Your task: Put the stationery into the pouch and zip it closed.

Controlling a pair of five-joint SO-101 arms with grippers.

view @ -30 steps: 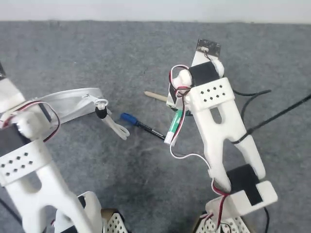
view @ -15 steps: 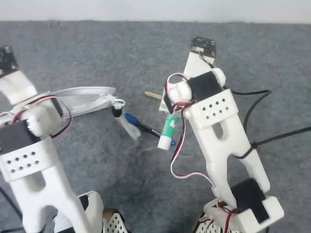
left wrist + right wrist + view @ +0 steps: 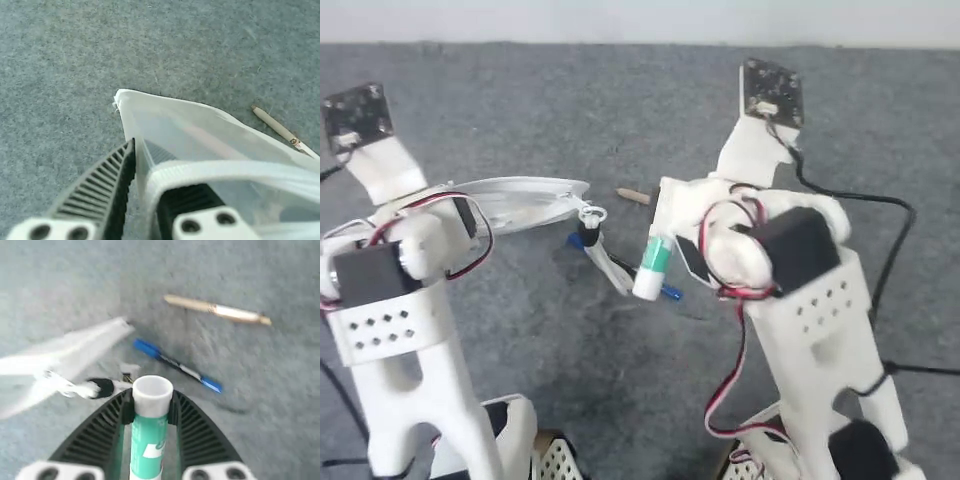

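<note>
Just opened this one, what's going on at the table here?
The left gripper is shut on one end of the pale pouch and holds it out, apparently lifted off the grey table. The right gripper is shut on a green and white marker, held near the pouch's zipper pull. A blue pen and a beige pencil lie on the table, not yet packed.

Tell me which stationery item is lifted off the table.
The green-and-white tube, clamped in the right gripper above the table. The blue pen and the beige pencil both lie flat on it.
</note>
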